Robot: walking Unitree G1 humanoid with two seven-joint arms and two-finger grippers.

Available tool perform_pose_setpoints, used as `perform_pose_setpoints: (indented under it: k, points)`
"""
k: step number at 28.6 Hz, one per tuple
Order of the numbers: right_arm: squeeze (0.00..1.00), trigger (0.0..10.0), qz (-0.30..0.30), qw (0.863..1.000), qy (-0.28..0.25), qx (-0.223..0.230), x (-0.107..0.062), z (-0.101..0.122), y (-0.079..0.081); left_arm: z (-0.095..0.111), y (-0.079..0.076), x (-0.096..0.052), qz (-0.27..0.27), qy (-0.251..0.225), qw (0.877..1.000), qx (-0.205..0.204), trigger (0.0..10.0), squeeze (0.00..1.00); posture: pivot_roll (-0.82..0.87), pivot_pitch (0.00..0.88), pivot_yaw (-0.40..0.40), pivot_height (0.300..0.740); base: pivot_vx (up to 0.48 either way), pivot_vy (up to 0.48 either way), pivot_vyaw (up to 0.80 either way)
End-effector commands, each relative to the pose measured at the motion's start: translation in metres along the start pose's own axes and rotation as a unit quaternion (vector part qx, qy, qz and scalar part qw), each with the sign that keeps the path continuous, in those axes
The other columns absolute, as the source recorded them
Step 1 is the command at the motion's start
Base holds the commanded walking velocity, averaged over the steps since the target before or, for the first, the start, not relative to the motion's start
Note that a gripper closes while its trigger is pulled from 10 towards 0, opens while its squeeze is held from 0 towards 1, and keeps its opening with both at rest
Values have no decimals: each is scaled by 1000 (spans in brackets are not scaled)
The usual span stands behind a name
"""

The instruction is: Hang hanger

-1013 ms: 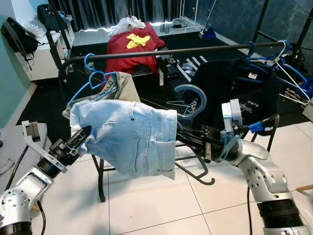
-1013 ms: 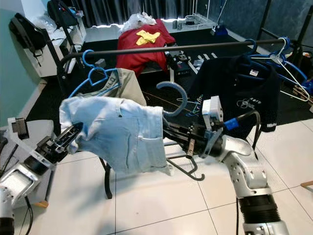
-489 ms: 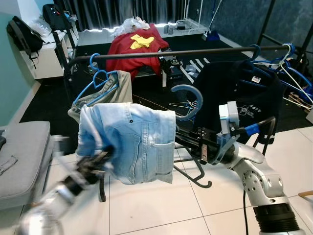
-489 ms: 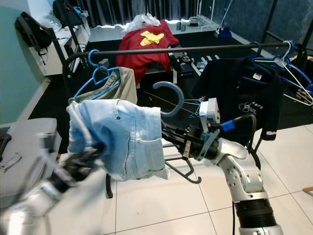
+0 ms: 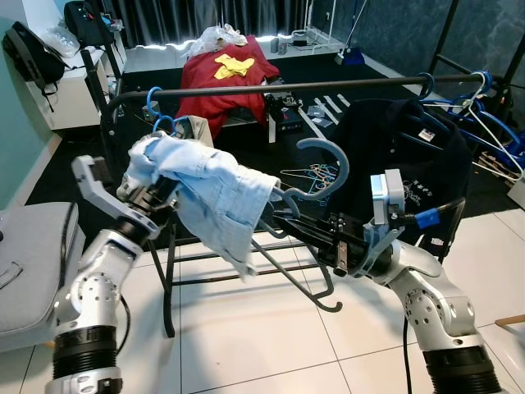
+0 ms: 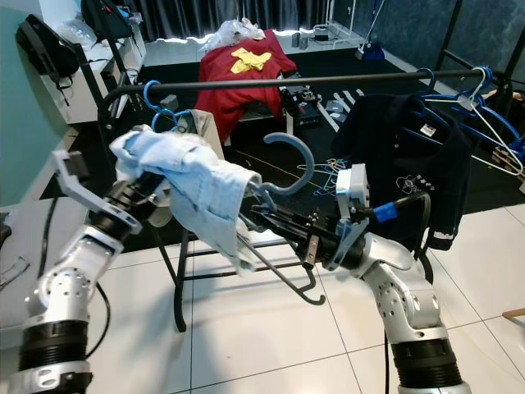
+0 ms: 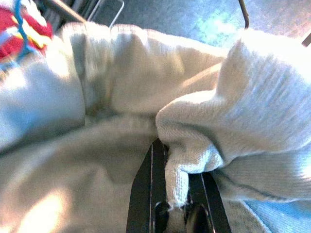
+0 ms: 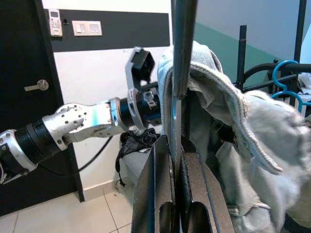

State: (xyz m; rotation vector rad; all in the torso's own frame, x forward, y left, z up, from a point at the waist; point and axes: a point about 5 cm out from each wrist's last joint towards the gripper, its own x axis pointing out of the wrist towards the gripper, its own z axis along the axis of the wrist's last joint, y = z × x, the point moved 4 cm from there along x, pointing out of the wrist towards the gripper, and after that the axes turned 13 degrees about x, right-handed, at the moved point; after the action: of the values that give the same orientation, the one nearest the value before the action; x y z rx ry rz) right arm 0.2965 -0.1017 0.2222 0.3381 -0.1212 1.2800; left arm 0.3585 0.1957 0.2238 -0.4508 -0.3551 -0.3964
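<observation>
Denim shorts [image 5: 215,190] pinched by left tool [image 7: 170,194], right tool [image 8: 177,160] clamping hanger [image 5: 316,176] (below rail [image 5: 328,84])

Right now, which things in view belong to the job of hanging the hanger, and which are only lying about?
For the job:
- grey hanger, held by the right gripper
- light denim shorts, pinched by the left gripper
- black rail

Lying about:
- black shirt on the rail
- empty blue hangers
- red cloth
- black backpack
</observation>
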Motion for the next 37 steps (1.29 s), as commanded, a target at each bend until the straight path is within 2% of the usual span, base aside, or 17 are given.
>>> perform_pose_setpoints:
  k: [1, 4, 6, 8, 9, 10, 12, 14, 15, 16, 17, 20, 24, 25, 28, 35, 37]
  points:
    - [0, 0, 5, 1000, 8, -5, 0, -2, 3, 16, 2, 0, -3, -30, 999, 15, 0, 0, -47, 56, 47, 740, 0, 0, 0]
    - [0, 0, -3, 1000, 9, -10, -2, -2, 1, 25, 5, -4, -11, -40, 999, 35, 0, 0, -45, 59, 48, 740, 0, 0, 0]
    - [0, 0, -28, 999, 21, -19, -7, -3, -7, 47, 0, -13, -67, -54, 995, 42, 0, 0, -36, 63, 36, 740, 0, 0, 0]
    - [0, 0, -35, 998, 43, -21, -9, -8, -10, 53, 4, -13, -60, -54, 995, 55, 0, 0, -32, 64, 30, 740, 0, 0, 0]
    - [0, 0, -35, 997, 73, -17, -11, -18, -11, 56, 14, -9, -23, -52, 996, 71, 0, 0, -30, 63, 26, 740, 0, 0, 0]
    - [0, 0, -35, 997, 73, -17, -11, -18, -11, 56, 14, -9, -23, -52, 996, 71, 0, 0, -30, 63, 26, 740, 0, 0, 0]
    - [0, 0, -24, 992, 123, -12, -14, -35, -7, 57, 40, -1, 79, -55, 990, 107, 0, 0, -31, 63, 22, 740, 0, 0, 0]
    - [0, 0, -24, 992, 123, -12, -14, -35, -7, 57, 40, -1, 79, -55, 990, 107, 0, 0, -31, 63, 22, 740, 0, 0, 0]
    - [0, 0, -18, 991, 133, -5, -14, -40, -5, 61, 51, 1, 125, -72, 983, 117, 0, 0, -31, 63, 22, 740, 0, 0, 0]
    - [0, 0, -18, 991, 133, -5, -14, -40, -5, 61, 51, 1, 125, -72, 983, 117, 0, 0, -31, 63, 22, 740, 0, 0, 0]
    - [0, 0, -15, 990, 141, -2, -15, -43, -3, 71, 63, 2, 190, -131, 970, 74, 0, 0, -36, 63, 23, 740, 0, 0, 0]
    - [0, 0, -15, 990, 143, -2, -15, -44, -3, 72, 65, 2, 198, -139, 968, 68, 0, 0, -38, 62, 23, 740, 0, 0, 0]
    - [0, 0, -7, 991, 135, 3, -16, -40, 1, 52, 58, 7, 157, -67, 975, 141, 0, 0, -43, 60, 26, 740, 0, 0, 0]
    - [0, 0, -7, 991, 135, 3, -16, -40, 1, 52, 58, 7, 157, -67, 975, 141, 0, 0, -43, 60, 26, 740, 0, 0, 0]
    - [0, 0, -5, 995, 101, -1, -15, -28, 2, 38, 64, 3, 153, 0, 968, 198, 0, 0, -43, 59, 28, 740, 0, 0, 0]
    - [0, 0, -4, 999, 38, -22, -9, -8, 2, 25, 70, -6, 141, 60, 966, 207, 0, 0, -40, 54, 31, 740, 0, 0, 0]
    - [0, 0, 28, 1000, 7, -4, 0, 1, 11, 1, 62, -10, 102, 111, 972, 183, 0, 0, -36, 52, 32, 740, 0, 0, 0]
